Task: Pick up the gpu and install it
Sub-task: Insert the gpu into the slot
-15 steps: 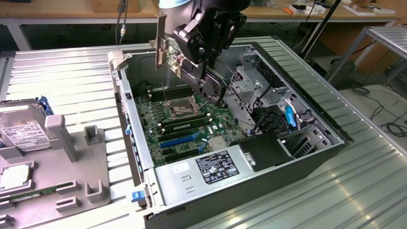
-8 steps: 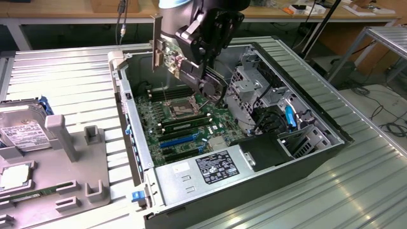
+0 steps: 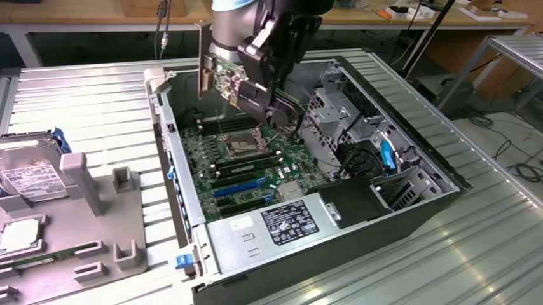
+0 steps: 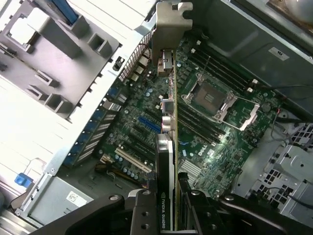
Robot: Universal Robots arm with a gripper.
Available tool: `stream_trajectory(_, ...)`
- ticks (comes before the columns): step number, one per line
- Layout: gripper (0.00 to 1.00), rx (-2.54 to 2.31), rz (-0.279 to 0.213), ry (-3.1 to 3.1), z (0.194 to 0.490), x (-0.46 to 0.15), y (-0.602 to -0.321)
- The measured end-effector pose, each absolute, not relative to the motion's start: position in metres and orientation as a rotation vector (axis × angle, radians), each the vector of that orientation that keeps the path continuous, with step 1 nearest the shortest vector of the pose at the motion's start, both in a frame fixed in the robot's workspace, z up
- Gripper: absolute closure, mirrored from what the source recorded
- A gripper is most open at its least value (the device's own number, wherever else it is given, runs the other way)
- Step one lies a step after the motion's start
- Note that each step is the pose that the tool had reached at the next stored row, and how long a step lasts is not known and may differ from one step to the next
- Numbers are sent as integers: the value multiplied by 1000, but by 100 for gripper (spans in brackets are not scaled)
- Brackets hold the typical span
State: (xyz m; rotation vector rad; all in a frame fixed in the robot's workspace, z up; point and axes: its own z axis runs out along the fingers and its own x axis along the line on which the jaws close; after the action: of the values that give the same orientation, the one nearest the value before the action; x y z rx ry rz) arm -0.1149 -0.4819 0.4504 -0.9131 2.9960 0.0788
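My gripper [image 3: 259,95] is shut on the gpu [image 3: 227,86], a green circuit board with a silver end bracket [image 3: 203,60], and holds it upright in the air over the open computer case [image 3: 424,165]. In the wrist view the gpu [image 4: 167,147] runs edge-on away from my gripper [image 4: 168,218], its bracket [image 4: 168,24] at the far end. It hangs above the motherboard [image 4: 215,112] without touching it. The expansion slots, one of them blue [image 4: 149,125], lie below the card.
A grey parts tray [image 3: 93,210] at the exterior view's left holds a hard drive [image 3: 30,175] and a memory stick [image 3: 42,260]. Inside the case are the CPU socket [image 3: 239,147], the power supply [image 3: 271,222] and drive cages [image 3: 339,114]. Ribbed metal table [image 3: 475,254] lies all around.
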Motion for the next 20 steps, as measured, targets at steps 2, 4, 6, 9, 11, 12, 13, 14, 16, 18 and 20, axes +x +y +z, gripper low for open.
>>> stream_trajectory(2, 73, -964, 79, 2981, 450, -115, -482)
stream_trajectory(4, 73, -986, 79, 2974, 450, -115, -482)
stream_trajectory(6, 73, -1008, 79, 2967, 450, -115, -482)
stream_trajectory(9, 73, -1037, 79, 2958, 450, -115, -482)
stream_trajectory(11, 73, -1078, 80, 2944, 450, -115, -482)
stream_trajectory(12, 73, -1089, 80, 2940, 450, -115, -482)
stream_trajectory(13, 73, -1108, 80, 2933, 450, -115, -482)
stream_trajectory(14, 73, -1133, 80, 2924, 450, -115, -482)
stream_trajectory(16, 73, -1157, 80, 2915, 450, -115, -482)
stream_trajectory(18, 73, -1178, 80, 2907, 450, -115, -482)
stream_trajectory(20, 73, -1200, 80, 2898, 450, -115, -482)
